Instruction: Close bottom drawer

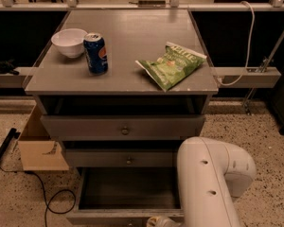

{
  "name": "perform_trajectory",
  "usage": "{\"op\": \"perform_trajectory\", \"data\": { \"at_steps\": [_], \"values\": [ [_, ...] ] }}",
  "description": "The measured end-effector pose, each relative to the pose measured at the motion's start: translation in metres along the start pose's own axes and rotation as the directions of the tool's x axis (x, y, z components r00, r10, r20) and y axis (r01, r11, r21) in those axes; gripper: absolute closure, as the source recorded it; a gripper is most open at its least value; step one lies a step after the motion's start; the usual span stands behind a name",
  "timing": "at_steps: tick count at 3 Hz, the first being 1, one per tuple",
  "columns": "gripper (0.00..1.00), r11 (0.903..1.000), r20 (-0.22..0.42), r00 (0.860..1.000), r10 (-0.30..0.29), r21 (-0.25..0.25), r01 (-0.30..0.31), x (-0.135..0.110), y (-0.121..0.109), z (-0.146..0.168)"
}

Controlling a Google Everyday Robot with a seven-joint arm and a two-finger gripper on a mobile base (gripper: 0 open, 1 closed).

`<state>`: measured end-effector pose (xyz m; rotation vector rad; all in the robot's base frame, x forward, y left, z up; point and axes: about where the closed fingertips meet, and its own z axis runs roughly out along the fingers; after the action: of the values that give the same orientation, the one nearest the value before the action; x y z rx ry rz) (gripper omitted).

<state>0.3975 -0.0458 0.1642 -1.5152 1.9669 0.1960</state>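
The bottom drawer (125, 189) of the grey cabinet is pulled out towards me, and its deep dark box is bare inside. Its front panel (109, 217) lies at the lower edge of the view; the knob is cut off there. My white arm (206, 183) reaches down in front of the cabinet's right side. Only a small pale part of the gripper (157, 222) shows at the bottom edge, right at the drawer's front panel. The two upper drawers (125, 129) with round knobs sit partly open.
On the cabinet top stand a white bowl (69, 41), a blue soda can (96, 53) and a green chip bag (173, 64). A cardboard box (38, 148) and a black cable (52, 205) lie on the floor to the left.
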Motion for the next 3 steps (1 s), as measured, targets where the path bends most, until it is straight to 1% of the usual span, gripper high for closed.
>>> {"op": "perform_trajectory", "data": {
  "at_steps": [1, 2, 3],
  "values": [
    [1.0, 0.9988, 0.046, 0.999, -0.021, 0.046, 0.019, -0.024, -0.018, 0.007],
    [1.0, 0.9988, 0.046, 0.999, -0.021, 0.046, 0.019, -0.024, -0.018, 0.007],
    [1.0, 0.9993, 0.031, 1.0, -0.004, 0.036, 0.003, -0.022, -0.025, 0.019]
  ]
}}
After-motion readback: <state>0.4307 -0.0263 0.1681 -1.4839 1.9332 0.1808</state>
